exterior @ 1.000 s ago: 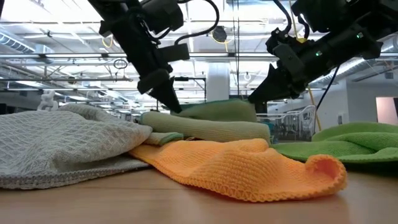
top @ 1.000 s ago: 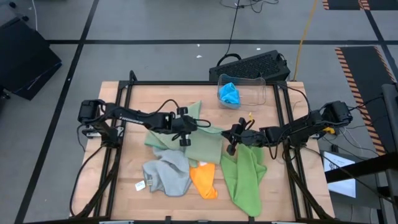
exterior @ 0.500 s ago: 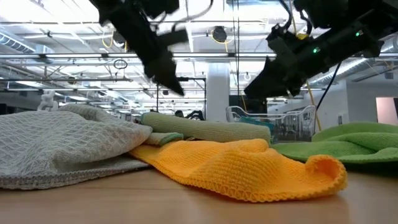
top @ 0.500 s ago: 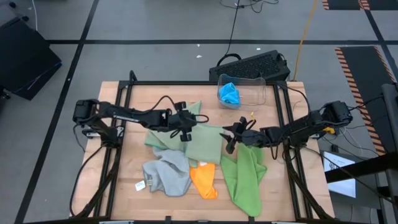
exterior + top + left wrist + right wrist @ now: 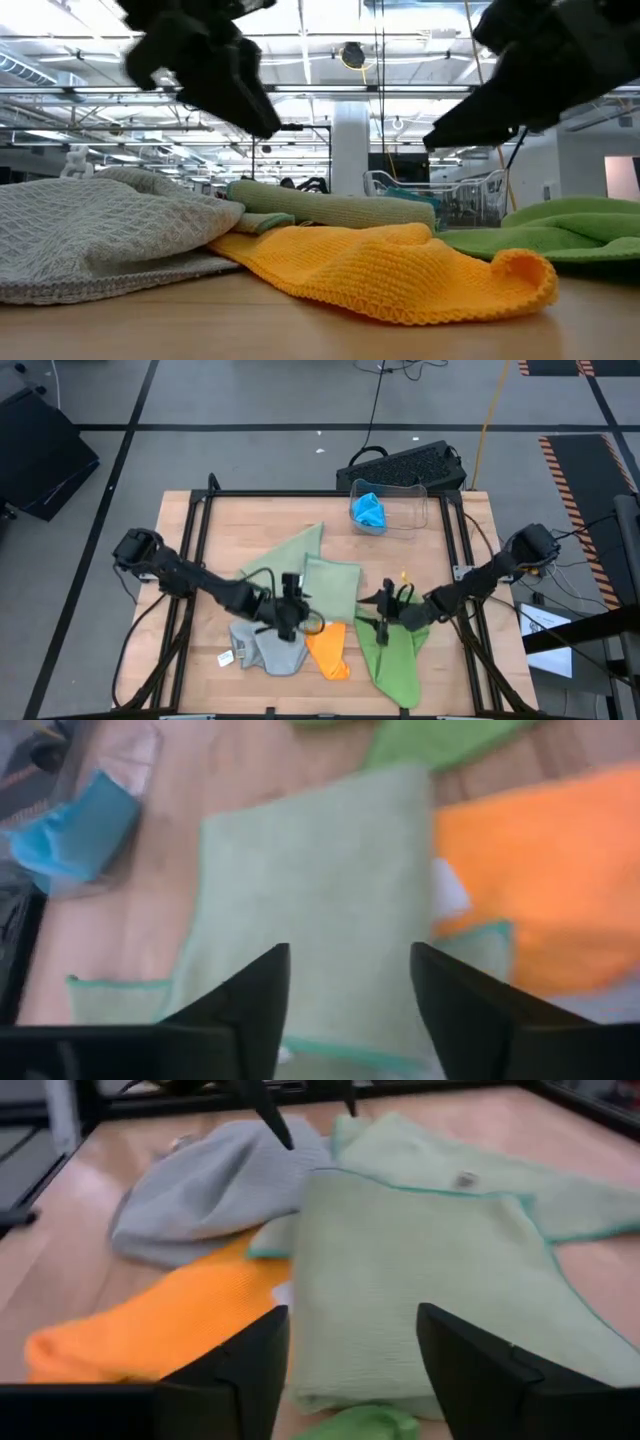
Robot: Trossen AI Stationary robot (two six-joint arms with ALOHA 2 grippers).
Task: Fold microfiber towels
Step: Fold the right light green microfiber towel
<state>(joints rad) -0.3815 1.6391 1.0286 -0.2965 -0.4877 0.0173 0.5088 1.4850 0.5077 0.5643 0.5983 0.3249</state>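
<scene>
Right now both sets of fingers, left (image 5: 350, 1010) and right (image 5: 352, 1370), stand parted and empty above the sage towel (image 5: 325, 585). It looks soft and light; I'd pinch its corners ahead of them.

Grey floor (image 5: 250, 400), black keyboard (image 5: 405, 465), ceiling lights (image 5: 60, 45)

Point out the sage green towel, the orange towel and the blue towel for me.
sage green towel (image 5: 331, 588): high view, middle of its folded part.
orange towel (image 5: 328, 647): high view, centre of the cloth.
blue towel (image 5: 369, 511): high view, middle of the bunched cloth, in the clear container.
</scene>
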